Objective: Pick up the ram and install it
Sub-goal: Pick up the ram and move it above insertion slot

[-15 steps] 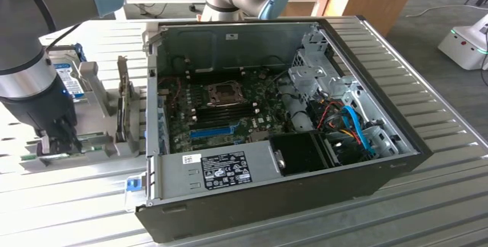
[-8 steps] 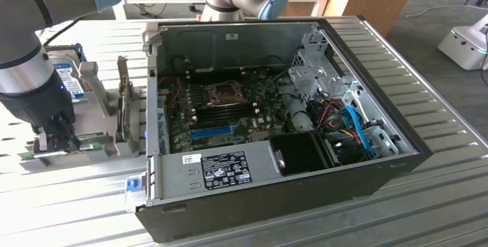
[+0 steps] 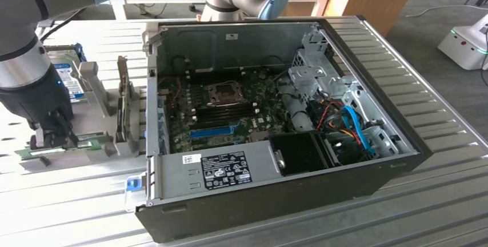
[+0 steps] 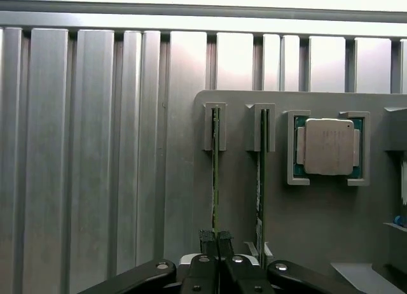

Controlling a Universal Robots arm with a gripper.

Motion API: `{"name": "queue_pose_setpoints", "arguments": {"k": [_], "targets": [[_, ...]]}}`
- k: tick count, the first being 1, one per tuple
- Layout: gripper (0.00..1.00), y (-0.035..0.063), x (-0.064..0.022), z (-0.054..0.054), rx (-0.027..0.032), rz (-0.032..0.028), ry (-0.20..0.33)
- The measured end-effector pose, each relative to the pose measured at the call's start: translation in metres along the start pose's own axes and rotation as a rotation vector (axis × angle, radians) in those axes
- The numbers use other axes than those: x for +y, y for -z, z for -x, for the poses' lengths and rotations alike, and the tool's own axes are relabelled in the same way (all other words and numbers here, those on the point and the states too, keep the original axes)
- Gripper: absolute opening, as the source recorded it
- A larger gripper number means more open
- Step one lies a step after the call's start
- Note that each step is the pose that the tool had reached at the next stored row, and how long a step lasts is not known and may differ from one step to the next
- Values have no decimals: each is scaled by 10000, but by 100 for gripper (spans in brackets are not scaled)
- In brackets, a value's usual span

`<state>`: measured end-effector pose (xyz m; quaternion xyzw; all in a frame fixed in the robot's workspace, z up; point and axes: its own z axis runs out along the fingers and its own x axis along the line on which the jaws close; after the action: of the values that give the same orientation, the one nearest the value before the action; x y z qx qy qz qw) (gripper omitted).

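Early in the job: at the pick, nothing installed. Pinching the ram with the gripper, fingertips pressed together on the thin green edge, no gap beyond the board itself. Clamped on the stick farther from the CPU, one of two alike; second stick just beside it, untouched. Both standing on edge in the slotted grey fixture, far ends tucked into their brackets, so by the look of it not lifted out yet.

Left to do: lift out, carry across to the open PC case, seat on the motherboard. No green stick standing in the black memory slots below the CPU socket; apparently empty, hard to be sure at this angle.

Pose: hung in from the top of the exterior view's left, wrist near vertical, gripper pointed straight down over the fixture's near end. Fixture sitting on the ribbed aluminium table, just to the exterior view's left of the case, so working well apart from the motherboard. Hard drive with blue label standing in the same fixture, farther back, clear of the fingers.
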<state>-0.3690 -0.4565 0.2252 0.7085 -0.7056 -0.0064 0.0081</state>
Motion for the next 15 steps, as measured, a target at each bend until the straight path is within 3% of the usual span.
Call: {"name": "queue_pose_setpoints", "arguments": {"k": [7, 15], "targets": [[12, 101, -1, 0, 0, 1, 0], [12, 281, -10, -1, 0, 10, 0]]}}
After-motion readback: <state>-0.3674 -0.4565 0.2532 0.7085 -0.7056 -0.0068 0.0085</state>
